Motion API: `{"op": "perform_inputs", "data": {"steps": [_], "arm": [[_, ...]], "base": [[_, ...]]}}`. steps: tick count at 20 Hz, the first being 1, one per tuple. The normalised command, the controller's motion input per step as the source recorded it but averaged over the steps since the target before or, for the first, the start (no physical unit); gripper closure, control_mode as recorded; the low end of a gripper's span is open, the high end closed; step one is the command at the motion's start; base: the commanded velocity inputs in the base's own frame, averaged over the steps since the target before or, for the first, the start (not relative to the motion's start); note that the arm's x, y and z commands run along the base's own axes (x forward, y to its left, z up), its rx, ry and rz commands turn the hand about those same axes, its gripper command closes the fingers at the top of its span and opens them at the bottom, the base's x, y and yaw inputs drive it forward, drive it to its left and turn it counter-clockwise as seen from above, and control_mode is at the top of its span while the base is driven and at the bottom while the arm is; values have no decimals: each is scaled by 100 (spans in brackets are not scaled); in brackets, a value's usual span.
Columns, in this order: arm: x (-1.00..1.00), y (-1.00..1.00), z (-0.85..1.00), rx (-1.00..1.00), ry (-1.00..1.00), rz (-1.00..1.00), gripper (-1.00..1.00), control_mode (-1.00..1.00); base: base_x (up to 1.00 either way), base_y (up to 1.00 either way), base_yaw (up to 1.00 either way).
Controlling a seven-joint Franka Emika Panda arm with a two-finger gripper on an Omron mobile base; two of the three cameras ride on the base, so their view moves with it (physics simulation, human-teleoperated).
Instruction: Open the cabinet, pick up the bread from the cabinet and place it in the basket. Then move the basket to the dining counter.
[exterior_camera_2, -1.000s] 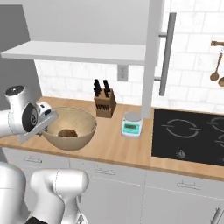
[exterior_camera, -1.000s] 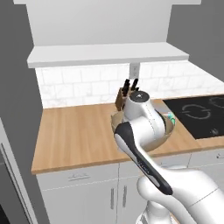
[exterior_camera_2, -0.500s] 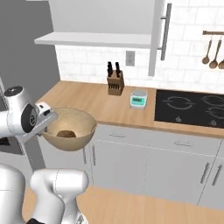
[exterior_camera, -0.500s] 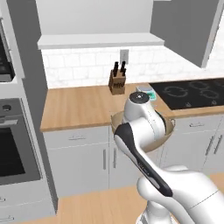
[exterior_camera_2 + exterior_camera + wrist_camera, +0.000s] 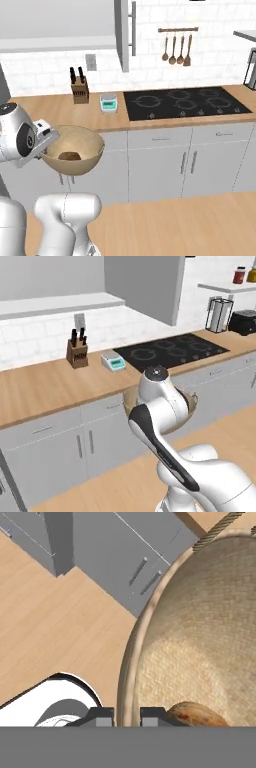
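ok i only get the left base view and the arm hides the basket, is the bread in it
observer: yes, the right base view shows the bread lying in the bottom of the basket.
operator: jaws on the rim
observer: yes, in the hand view the fingertips sit either side of the rim, jaws shut on it.
operator: is it off the worktop
observer: yes, it hangs in front of the low grey doors, above the wooden floor.

The basket looks coarse and woven inside, matt tan, with a smooth rim, and the bread in it has a glossy brown crust. The counter is smooth light wood, the cooktop glossy black, the wall cabinet flat matt grey.
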Motion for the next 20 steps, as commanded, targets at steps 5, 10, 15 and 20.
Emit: {"op": "perform_inputs", "data": {"steps": [5, 10, 15, 20], "arm": [[0, 0, 0, 0, 0, 0, 100, 100], [0, 0, 0, 0, 0, 0, 100, 100], [0, 0, 0, 0, 0, 0, 100, 100], [0, 0, 0, 0, 0, 0, 100, 100]], "base": [[0, 31, -88], [0, 33, -92], [0, 32, -94], [0, 31, -95]]}}
